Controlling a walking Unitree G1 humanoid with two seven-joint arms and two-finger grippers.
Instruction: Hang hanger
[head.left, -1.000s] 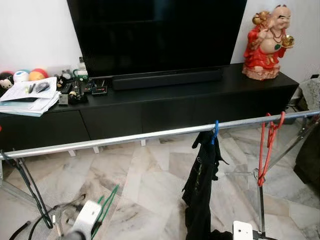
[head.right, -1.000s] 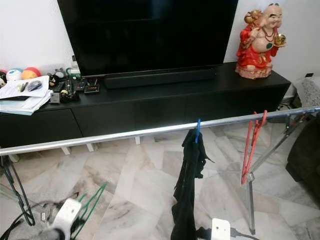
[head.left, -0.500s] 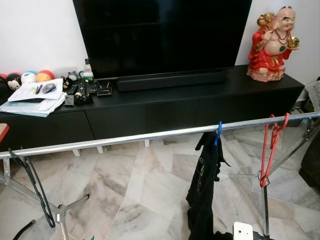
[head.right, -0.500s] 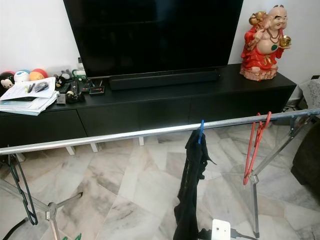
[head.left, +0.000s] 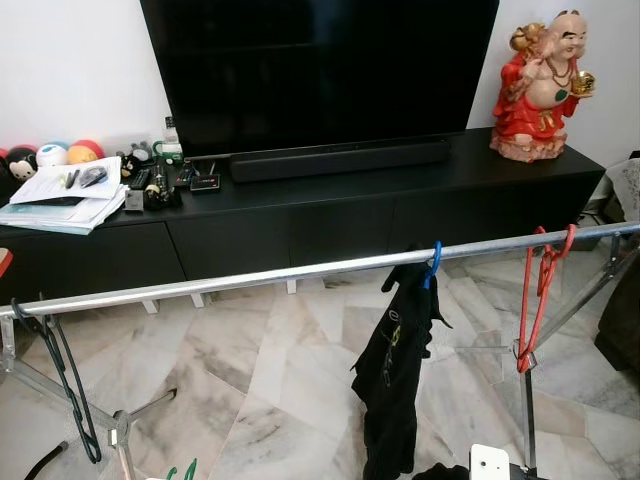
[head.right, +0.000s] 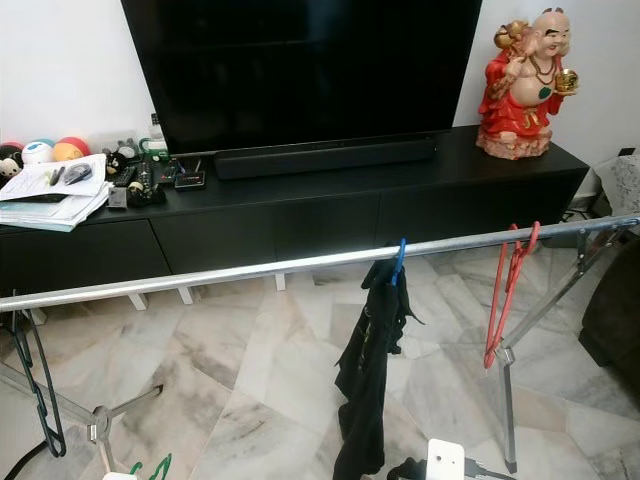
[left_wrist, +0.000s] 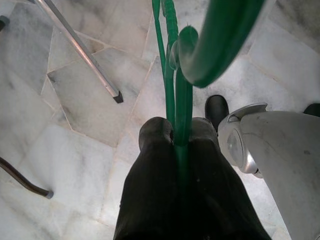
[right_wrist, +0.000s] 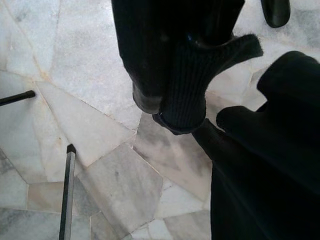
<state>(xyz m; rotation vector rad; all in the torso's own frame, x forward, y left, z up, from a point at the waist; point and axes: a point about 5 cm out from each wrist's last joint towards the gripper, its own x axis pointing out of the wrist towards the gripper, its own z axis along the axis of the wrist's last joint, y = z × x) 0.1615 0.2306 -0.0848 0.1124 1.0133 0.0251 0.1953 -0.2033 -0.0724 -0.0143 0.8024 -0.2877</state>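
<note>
A green hanger is clamped between the two black fingers of my left gripper, which is shut on it low over the marble floor. Its green tips peek in at the bottom left of the left eye view. A long silver rail crosses in front of me. On it hangs a black garment from a blue hanger. My right gripper is shut on a fold of that black garment, low down beside my white right wrist.
A red hanger hangs near the rail's right end and a black hanger near its left end. The rack's legs spread on the floor. Behind stand a black TV cabinet and a red figurine.
My left arm with the green hanger has sunk toward the bottom edge of the eye views. The black garment's lower part has swung to the left. The camera has shifted slightly.
</note>
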